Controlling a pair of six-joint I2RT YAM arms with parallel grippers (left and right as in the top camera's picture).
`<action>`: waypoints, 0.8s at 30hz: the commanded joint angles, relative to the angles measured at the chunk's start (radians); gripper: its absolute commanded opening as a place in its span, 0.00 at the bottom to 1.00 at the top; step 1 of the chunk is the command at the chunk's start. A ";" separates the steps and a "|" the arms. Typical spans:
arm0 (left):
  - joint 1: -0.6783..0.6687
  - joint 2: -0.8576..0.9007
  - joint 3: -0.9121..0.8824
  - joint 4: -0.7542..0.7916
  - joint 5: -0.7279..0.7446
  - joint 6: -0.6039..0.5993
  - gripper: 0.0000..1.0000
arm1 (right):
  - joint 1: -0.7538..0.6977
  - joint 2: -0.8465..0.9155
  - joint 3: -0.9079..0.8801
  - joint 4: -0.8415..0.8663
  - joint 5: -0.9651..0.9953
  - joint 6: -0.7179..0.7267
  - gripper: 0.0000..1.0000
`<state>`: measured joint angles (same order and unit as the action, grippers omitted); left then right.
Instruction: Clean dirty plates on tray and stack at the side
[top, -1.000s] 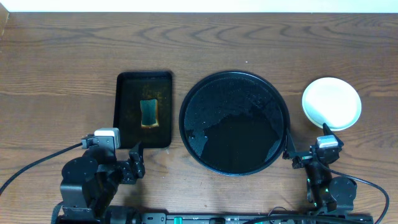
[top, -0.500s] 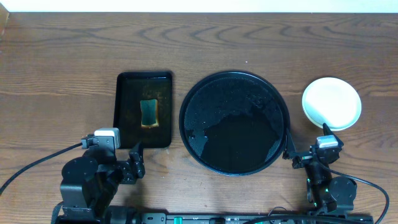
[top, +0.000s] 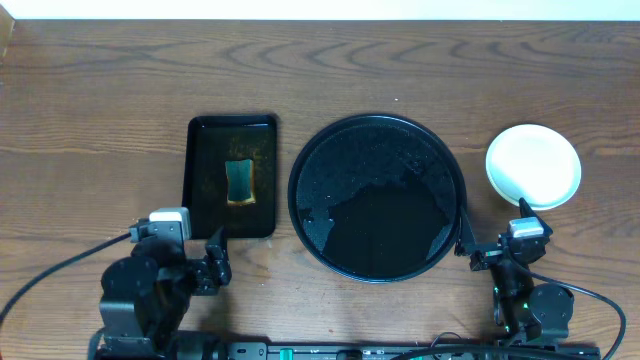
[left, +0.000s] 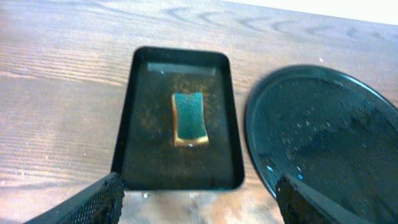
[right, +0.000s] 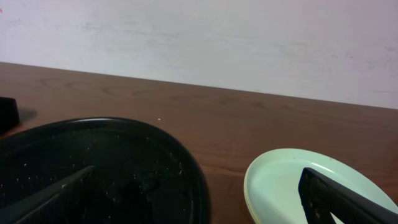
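Right tool parked at the near edge of the counter (top: 100, 100), left tool moving there. Left tool (left: 199, 180) has its jaws spread wide with nothing between them, and the same goes for the right tool (right: 198, 171).

The tray (top: 380, 230) holds no plates, only a sheen of water (top: 330, 190) across the left and far part. The plates (top: 533, 165) sit stacked on the counter, just right of the tray and apart from it, pale mint on top. Right wrist view shows a yellowish rim under the top one; I can't count the stack from here. The sponge (top: 239, 182) lies in the small rectangular tray (top: 210, 190), left of the round tray.

The job looks essentially finished.

Risks:
- The stack is just beyond the right tool, so any forward or outward swing with the jaws this wide could clip the rim and slide or topple it.
- Plates may be wet and could slip if nudged.
- The lower plates aren't visible, so leftover streaks could go unnoticed.
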<state>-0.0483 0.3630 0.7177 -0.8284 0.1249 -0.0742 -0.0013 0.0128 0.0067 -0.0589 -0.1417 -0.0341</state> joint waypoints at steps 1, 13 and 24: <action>0.030 -0.084 -0.113 0.065 -0.013 0.002 0.79 | 0.009 -0.006 -0.001 -0.004 -0.005 -0.005 0.99; 0.080 -0.360 -0.564 0.516 0.002 -0.062 0.79 | 0.009 -0.006 -0.001 -0.004 -0.005 -0.005 0.99; 0.080 -0.361 -0.714 0.853 -0.006 0.014 0.79 | 0.009 -0.006 -0.001 -0.004 -0.005 -0.005 0.99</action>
<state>0.0265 0.0101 0.0067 0.0177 0.1242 -0.1013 -0.0013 0.0128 0.0067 -0.0589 -0.1417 -0.0341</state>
